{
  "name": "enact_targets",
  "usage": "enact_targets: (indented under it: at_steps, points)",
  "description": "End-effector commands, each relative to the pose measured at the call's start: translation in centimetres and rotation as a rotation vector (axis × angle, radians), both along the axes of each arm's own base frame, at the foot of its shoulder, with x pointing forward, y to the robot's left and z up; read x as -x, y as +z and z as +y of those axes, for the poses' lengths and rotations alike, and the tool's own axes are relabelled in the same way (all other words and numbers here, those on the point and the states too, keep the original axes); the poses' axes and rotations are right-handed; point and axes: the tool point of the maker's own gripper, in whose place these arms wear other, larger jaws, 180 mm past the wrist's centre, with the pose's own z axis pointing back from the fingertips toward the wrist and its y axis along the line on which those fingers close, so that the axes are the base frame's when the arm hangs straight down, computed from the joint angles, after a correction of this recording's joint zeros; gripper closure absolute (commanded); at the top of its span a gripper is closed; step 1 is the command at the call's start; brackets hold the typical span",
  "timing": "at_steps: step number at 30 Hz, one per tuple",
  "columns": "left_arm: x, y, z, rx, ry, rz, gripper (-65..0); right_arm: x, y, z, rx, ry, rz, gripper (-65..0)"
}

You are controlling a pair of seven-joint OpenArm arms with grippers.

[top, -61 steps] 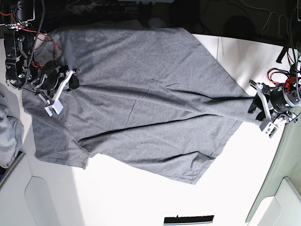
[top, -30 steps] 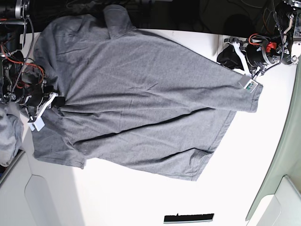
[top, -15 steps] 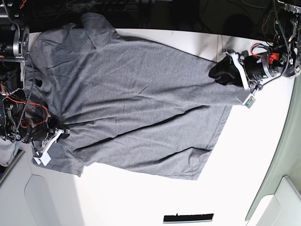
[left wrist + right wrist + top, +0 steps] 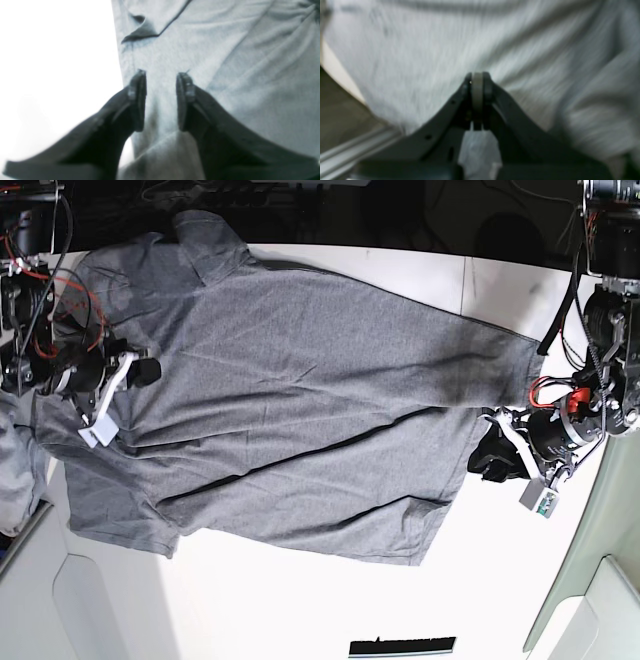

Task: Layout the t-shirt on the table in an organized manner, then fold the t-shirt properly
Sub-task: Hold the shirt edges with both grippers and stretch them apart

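The grey t-shirt [image 4: 300, 400] lies spread and wrinkled across the white table [image 4: 300, 600], with its collar end toward the view's left. My right gripper [image 4: 118, 385] sits on that end. The right wrist view shows my right gripper [image 4: 477, 82] shut, with nothing between its pads. My left gripper [image 4: 490, 460] is at the hem on the view's right. Seen from the left wrist, my left gripper [image 4: 160, 100] has its jaws apart, straddling the t-shirt [image 4: 237, 62] just inside its edge, with bare table [image 4: 50, 50] beside it.
A paler cloth bundle [image 4: 15, 470] hangs at the base view's left edge. A dark strip [image 4: 400, 646] lies near the table's lower edge. A seam line [image 4: 466, 280] crosses the tabletop. A pale green edge [image 4: 600, 560] borders the right side. A metal rail [image 4: 357, 150] runs below the right gripper.
The left gripper left the shirt's right corner and moved down the base view to the hem edge. The right gripper moved up the view along the collar end, empty.
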Motion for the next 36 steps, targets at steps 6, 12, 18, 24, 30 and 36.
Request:
enact_targets:
  at_steps: [6, 12, 18, 24, 30, 36]
  points:
    - [-3.7, -3.3, -3.6, 0.01, -0.057, 0.066, -12.7, 3.6, -0.5, -0.1, 0.014, 0.023, 0.02, 0.0]
    - [-4.8, -7.0, -4.2, -0.064, -0.024, 0.14, -8.2, 6.9, -3.3, -2.1, 0.116, 0.015, 0.084, 0.0]
    - [-3.8, -10.2, 1.9, -0.185, 0.117, 0.268, -8.2, 7.8, -6.2, -5.5, 0.239, -0.013, 0.135, 0.0]
    - [-0.2, -10.9, 9.2, -0.287, 0.19, 0.382, -8.2, 4.0, -6.0, -7.0, 0.233, -0.075, 0.116, 0.0]
    - [3.6, -11.6, 13.8, -0.302, 0.251, 0.443, -8.2, -2.4, -3.7, -7.1, 0.172, -0.142, 0.041, 0.0]
    - [2.7, -10.9, 12.0, -0.239, 0.183, 0.403, -8.3, -5.1, -1.8, -5.8, 0.061, -0.184, -0.003, 0.0]
